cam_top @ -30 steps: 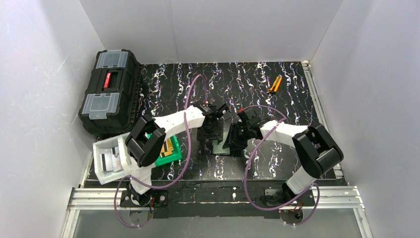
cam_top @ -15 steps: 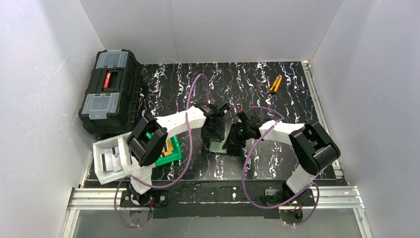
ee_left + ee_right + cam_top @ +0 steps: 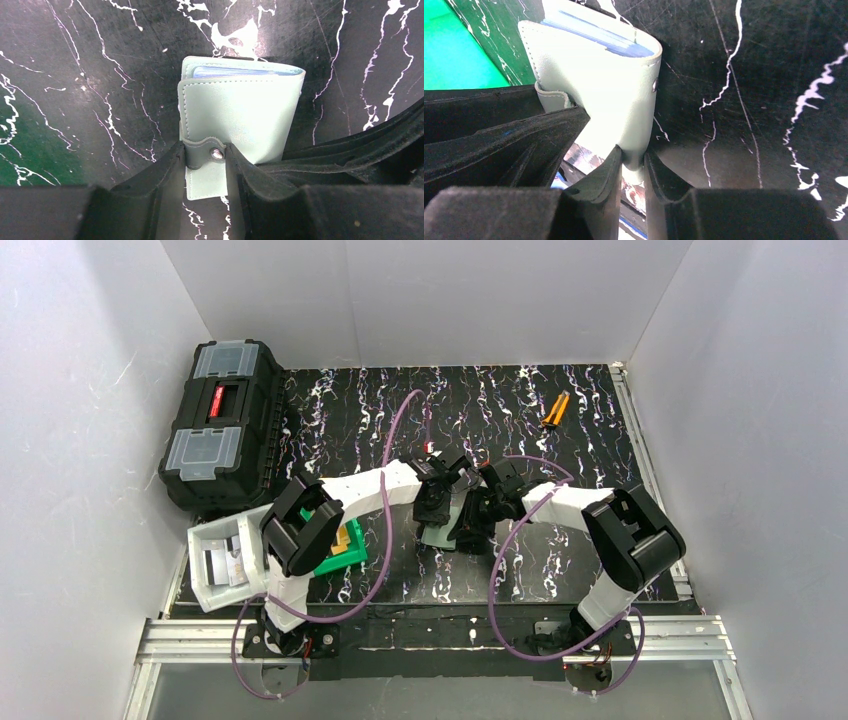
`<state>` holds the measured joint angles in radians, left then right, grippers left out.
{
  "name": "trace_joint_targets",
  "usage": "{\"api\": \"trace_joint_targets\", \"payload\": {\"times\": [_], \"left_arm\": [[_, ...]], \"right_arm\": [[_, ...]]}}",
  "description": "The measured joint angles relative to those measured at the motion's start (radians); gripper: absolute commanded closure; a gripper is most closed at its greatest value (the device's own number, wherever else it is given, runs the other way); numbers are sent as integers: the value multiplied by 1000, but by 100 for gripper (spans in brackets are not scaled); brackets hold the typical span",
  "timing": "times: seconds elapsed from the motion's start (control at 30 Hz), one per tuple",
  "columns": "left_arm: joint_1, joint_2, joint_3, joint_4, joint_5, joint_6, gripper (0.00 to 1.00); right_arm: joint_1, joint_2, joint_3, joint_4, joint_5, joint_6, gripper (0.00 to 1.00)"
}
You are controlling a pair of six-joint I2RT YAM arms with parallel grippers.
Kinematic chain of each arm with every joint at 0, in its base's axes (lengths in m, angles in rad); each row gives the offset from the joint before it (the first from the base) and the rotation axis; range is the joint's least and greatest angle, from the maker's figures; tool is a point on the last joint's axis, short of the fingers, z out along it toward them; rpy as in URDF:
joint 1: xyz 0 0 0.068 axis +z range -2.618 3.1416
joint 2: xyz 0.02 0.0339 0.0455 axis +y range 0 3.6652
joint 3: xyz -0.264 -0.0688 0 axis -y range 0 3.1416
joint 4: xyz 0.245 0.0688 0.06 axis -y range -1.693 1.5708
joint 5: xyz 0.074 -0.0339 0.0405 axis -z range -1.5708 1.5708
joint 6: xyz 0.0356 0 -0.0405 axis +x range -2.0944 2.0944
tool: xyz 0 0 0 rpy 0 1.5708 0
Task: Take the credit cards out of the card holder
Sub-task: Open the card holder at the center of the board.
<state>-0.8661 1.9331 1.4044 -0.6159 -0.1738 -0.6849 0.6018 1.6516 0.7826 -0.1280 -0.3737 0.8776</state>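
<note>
From the top external view, both arms are seen reaching to the middle of the black marbled bench (image 3: 560, 440). There the left fingers (image 3: 433, 506) and the right fingers (image 3: 472, 524) are brought close together over the card holder (image 3: 438, 537), of which only a pale green sliver is shown beneath them. How far either pair is parted cannot be told from here. A black toolbox (image 3: 222, 420) is set at the far left. A white bin (image 3: 197, 565) and a green bin (image 3: 335, 563) are placed near the left arm's base, and an orange-handled tool (image 3: 555, 410) lies well apart at the far right.

In the left wrist view, the card holder (image 3: 240, 115) is seen folded on the bench (image 3: 90, 75), with blue layered edges (image 3: 240, 73) shown in its far opening. Its closing strap (image 3: 202, 150), which carries a metal snap, is pinched between the left fingers (image 3: 165, 172). These are narrowed to the strap's width and touch it on both sides. A dark finger of the right arm is seen reaching in at the lower right.

In the right wrist view, the right fingers (image 3: 599, 177) are drawn almost together and clamped on the thin near edge of the card holder (image 3: 594, 80). The left fingers (image 3: 499, 140) are seen just beside them at the strap, and the green bin (image 3: 454, 55) is glimpsed at the upper left
</note>
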Motion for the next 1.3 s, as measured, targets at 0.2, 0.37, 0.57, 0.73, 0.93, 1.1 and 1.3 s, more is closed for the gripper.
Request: {"api": "trace_joint_targets", "payload": {"times": [0.2, 0.37, 0.57, 0.73, 0.93, 1.1, 1.3], "left_arm": [[1, -4, -2, -3, -22, 42, 48], [7, -9, -5, -26, -63, 85, 51], [5, -37, -41, 18, -45, 105, 67], [8, -54, -55, 32, -41, 123, 71], [7, -54, -55, 34, -43, 127, 85], [8, -63, -55, 22, -68, 124, 100], [32, -95, -55, -23, -88, 126, 100]], "right_arm": [[1, 11, 2, 25, -2, 15, 99], [0, 24, 13, 29, -9, 14, 99], [1, 32, 16, 35, -16, 13, 99], [0, 37, 21, 34, -23, 13, 99], [0, 42, 27, 27, -27, 13, 99], [0, 45, 29, 26, -31, 13, 99], [0, 46, 34, 18, -31, 9, 79]]}}
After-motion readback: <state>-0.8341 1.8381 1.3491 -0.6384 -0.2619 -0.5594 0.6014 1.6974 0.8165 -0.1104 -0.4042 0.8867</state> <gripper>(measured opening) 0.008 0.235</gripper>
